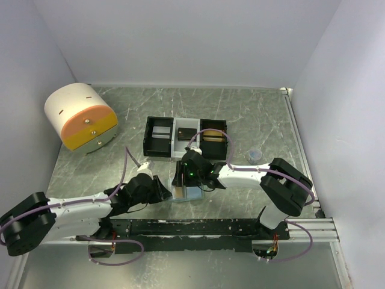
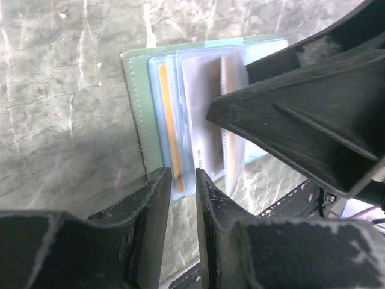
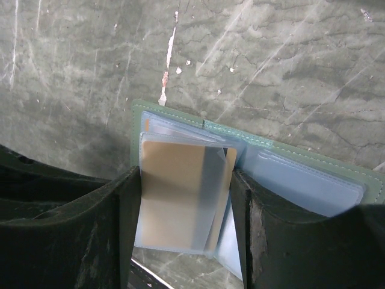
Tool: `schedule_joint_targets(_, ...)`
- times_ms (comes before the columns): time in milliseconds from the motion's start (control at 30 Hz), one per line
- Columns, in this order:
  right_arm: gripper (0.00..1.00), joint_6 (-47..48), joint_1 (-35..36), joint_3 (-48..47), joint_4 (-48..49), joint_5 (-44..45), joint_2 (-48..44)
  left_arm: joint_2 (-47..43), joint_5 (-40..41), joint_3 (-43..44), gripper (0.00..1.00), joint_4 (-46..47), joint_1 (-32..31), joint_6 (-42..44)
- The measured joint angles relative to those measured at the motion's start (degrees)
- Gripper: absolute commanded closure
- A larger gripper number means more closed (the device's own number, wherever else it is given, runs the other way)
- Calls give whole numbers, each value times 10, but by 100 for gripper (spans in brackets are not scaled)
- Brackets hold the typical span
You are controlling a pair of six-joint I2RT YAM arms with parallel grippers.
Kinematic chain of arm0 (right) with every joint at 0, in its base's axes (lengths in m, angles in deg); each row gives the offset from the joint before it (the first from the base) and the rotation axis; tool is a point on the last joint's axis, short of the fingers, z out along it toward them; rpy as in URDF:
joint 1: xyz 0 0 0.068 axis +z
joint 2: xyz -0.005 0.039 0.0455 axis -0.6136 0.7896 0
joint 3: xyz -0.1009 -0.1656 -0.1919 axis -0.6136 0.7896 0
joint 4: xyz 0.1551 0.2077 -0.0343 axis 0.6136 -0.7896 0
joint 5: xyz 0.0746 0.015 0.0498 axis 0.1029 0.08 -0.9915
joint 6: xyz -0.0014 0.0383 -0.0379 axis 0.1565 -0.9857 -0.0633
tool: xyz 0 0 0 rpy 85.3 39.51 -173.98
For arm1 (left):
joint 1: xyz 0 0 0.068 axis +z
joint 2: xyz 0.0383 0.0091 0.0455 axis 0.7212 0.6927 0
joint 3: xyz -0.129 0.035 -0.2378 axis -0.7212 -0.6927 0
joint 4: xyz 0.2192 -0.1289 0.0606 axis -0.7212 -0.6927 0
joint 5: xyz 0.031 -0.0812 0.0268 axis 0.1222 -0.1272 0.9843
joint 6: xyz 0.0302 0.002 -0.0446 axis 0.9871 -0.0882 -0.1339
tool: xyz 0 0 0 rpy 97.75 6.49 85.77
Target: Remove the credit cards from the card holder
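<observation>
The sage-green, stitched card holder lies open on the marbled grey desk, between the two arms. The right end effector clasps the holder's glossy clear sleeves across their width, its blunt black fingers touching both edges. Thin, flat credit cards show inside, one of them tan. The left end effector is released: its fingers stand a narrow slit apart around the sleeves' near edge.

Card holder matt stitched leatherette; sleeves glossy clear plastic; table scratched.
</observation>
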Motion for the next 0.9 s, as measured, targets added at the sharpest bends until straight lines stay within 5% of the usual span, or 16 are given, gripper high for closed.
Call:
schedule_joint_targets(433,45,-3,-13,17,24,-24,-7,26,5,3,59,12,-5,-12)
schedule_joint_targets(667,45,-10,-23,29,42,-42,-10,-52,13,5,41,-9,-16,-11)
schedule_joint_targets(900,45,-15,-26,34,51,-48,-11,-40,-4,5,43,36,-16,-8)
